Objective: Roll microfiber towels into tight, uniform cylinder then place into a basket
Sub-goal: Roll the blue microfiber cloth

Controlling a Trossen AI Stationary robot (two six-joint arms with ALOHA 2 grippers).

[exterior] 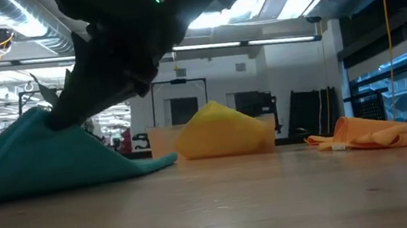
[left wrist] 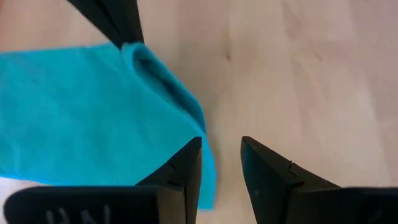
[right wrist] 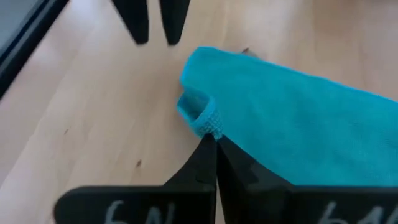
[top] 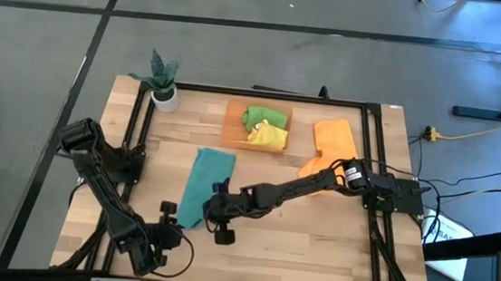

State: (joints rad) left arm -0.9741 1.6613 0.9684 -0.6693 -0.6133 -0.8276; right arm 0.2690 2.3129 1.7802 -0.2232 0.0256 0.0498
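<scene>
The right tool (right wrist: 214, 146) pinches the near corner of the teal towel (top: 206, 184), lifting its edge off the table (top: 314, 246). The left tool (left wrist: 221, 155) stands narrowly parted just beside that corner. The basket (top: 232, 125) sits far, holding green and yellow towels.

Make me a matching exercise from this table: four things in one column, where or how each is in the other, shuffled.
1. teal towel
2. yellow towel
3. orange towel
4. left tool

A. in the basket
B. open, empty, beside the teal cloth
C. corner pinched by the right tool
D. lying loose on the table's right side

Pairs: 1-C, 2-A, 3-D, 4-B
</scene>
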